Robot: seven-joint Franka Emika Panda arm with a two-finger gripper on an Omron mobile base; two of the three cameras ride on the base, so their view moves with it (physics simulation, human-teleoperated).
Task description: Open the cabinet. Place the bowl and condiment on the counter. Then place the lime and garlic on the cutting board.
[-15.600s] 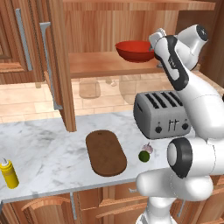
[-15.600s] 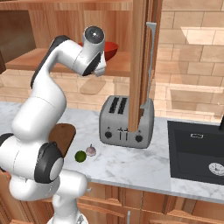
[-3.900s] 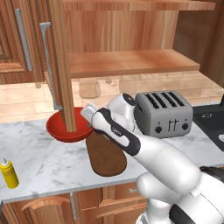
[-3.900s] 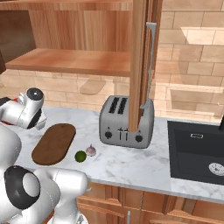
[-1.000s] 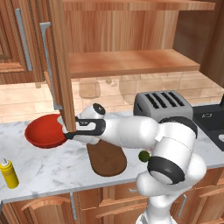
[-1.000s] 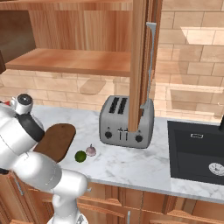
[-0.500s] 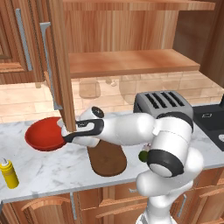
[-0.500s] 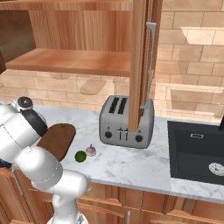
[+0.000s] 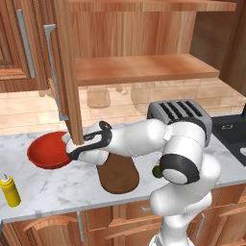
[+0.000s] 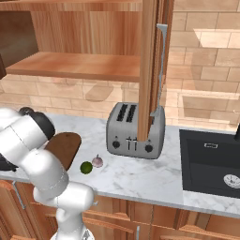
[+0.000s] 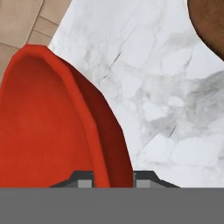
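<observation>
The cabinet [image 9: 62, 72] stands open, both shelves bare. In the left base view the bowl [image 9: 48, 153] is held just above the counter [image 9: 48, 187] at 9 o'clock of the board [image 9: 117, 170], with the condiment [image 9: 9, 190] at the counter's 7 o'clock corner. The right base view adds the lime [image 10: 86, 167] and garlic [image 10: 97, 161], side by side between board and toaster [image 10: 136, 131], and a sink [image 10: 211, 164]. The hand view has the gripper [image 11: 109, 177] pinching the bowl's rim, fingers either side. Since a second ago, the bowl has dropped lower toward the marble.
</observation>
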